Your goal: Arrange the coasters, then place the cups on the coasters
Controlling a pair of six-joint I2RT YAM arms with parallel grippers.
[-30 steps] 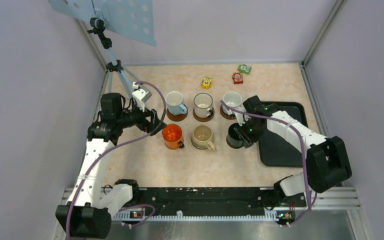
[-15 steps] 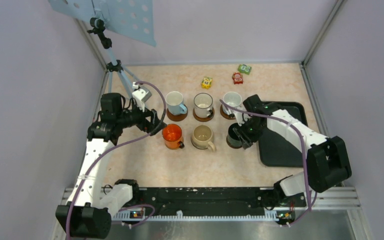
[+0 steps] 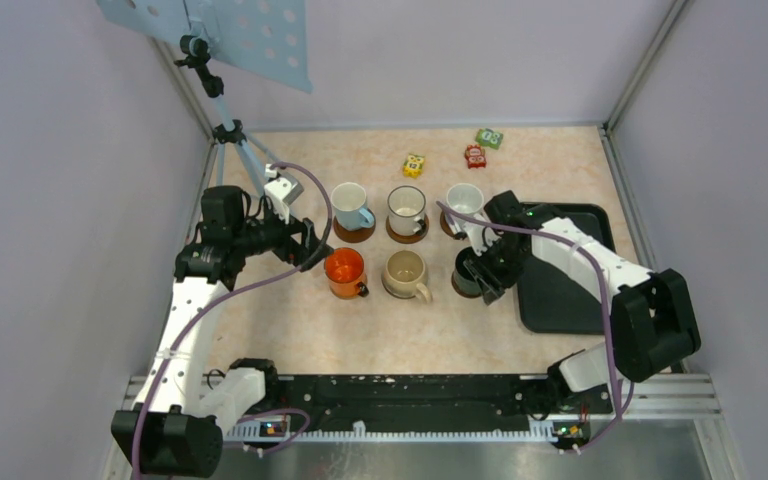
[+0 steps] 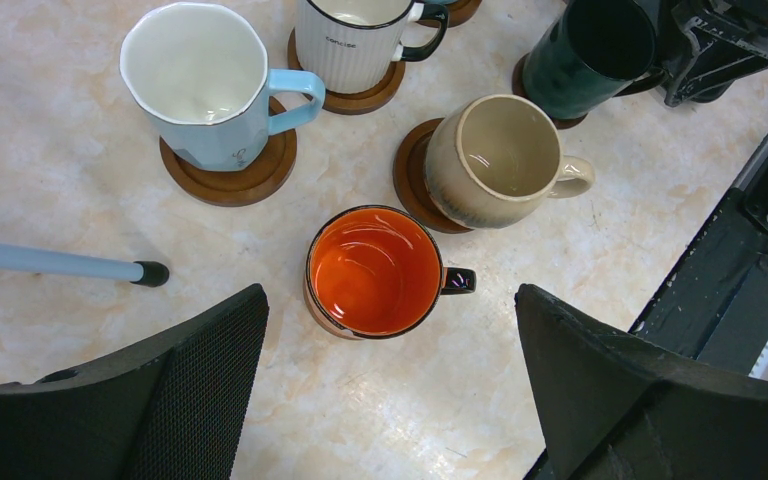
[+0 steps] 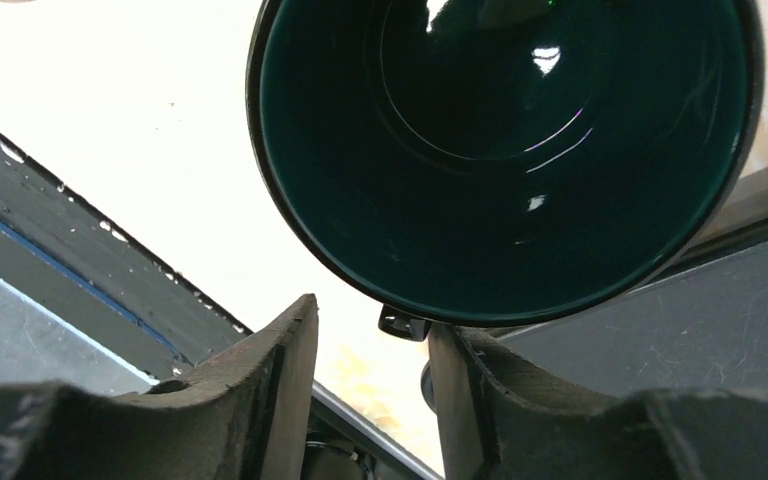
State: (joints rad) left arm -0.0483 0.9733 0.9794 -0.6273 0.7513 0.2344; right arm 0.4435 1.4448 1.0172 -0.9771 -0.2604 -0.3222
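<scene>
The top external camera looked down from high behind the near edge, over the whole table (image 3: pixel 390 335). The left wrist camera faced down, near the orange mug (image 4: pixel 372 272). The right wrist camera sat very close over the dark green mug (image 5: pixel 500 150), which all three views shared.

Right hand (image 5: pixel 370 340) wider at green mug (image 5: pixel 500 150)

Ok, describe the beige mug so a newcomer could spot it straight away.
Start at the marbled table, where six mugs stand in two rows of three left of the black tray. Take the near row: the beige mug is its middle one, between the orange mug and the dark green mug. It alone is pale tan, inside and out.
</scene>
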